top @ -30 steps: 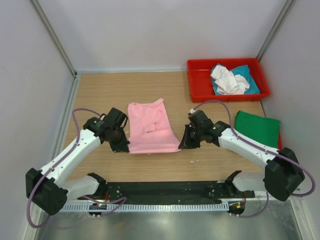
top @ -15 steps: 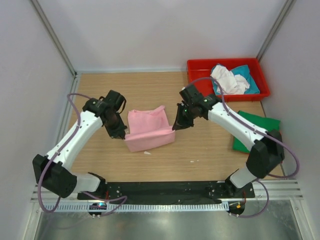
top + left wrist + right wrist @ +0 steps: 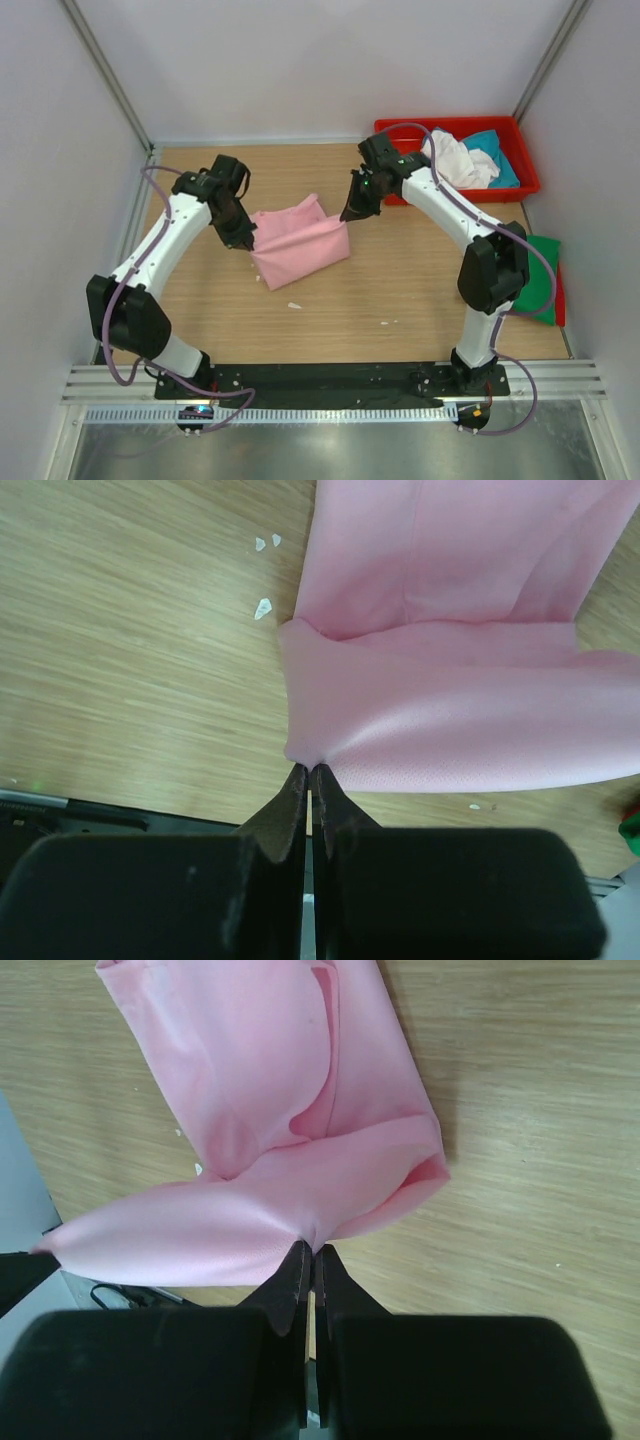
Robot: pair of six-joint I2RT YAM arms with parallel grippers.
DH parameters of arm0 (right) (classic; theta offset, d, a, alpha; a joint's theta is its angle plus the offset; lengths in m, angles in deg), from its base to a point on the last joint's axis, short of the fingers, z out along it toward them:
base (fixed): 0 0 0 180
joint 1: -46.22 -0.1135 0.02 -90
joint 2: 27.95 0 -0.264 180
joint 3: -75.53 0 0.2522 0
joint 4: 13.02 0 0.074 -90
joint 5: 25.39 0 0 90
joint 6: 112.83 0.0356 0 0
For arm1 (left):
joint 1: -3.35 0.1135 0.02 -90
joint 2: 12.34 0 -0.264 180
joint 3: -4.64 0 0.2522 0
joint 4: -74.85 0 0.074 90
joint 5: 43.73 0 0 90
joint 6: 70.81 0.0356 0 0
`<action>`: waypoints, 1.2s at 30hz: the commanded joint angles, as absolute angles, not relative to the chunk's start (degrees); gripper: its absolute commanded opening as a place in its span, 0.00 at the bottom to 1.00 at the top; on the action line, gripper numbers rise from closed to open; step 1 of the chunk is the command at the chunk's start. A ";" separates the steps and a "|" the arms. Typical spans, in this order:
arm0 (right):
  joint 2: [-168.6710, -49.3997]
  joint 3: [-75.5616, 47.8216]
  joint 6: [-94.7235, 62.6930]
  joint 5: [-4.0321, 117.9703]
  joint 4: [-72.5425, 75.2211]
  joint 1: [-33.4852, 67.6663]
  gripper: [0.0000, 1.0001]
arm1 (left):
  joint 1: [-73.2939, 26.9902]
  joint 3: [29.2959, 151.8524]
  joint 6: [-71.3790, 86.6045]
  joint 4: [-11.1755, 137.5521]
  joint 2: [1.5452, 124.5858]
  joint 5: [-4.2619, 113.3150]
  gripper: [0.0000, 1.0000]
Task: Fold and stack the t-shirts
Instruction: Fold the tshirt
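Observation:
The light pink t-shirt (image 3: 297,243) lies partly doubled over in the middle of the table, its near edge lifted and carried toward the back. My left gripper (image 3: 246,244) is shut on the left corner of that edge, seen pinched at the fingertips (image 3: 309,772). My right gripper (image 3: 347,215) is shut on the right corner, the pink cloth (image 3: 270,1210) bunching at its tips (image 3: 312,1249). A dark green t-shirt (image 3: 541,276) lies flat at the right edge. White (image 3: 458,160) and teal (image 3: 494,148) t-shirts lie crumpled in the red tray.
The red plastic tray (image 3: 399,175) stands at the back right corner, close behind my right arm. Small white scraps (image 3: 294,305) lie on the wooden tabletop in front of the pink shirt. White walls enclose the table on three sides.
Both grippers have carried the pink shirt's near edge up and toward the back, folding it over the far half. Both arms have stretched out further from their bases.

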State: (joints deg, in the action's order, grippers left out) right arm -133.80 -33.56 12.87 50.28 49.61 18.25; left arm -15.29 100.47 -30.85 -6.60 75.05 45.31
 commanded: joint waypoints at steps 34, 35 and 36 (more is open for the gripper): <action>-141.50 -53.80 7.67 50.90 52.95 21.26 0.01 | -9.22 100.67 -35.04 -1.77 73.52 52.68 0.00; -143.34 -55.38 7.58 50.46 52.78 21.26 0.01 | -8.70 100.67 -34.86 -1.41 74.49 52.59 0.00; -144.22 -56.09 7.58 50.29 52.60 21.26 0.01 | -8.26 100.76 -34.69 -0.71 74.93 52.51 0.00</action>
State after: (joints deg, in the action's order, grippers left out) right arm -142.10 -51.97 8.48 49.78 54.41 20.20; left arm -9.89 100.82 -34.70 -3.23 73.79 51.59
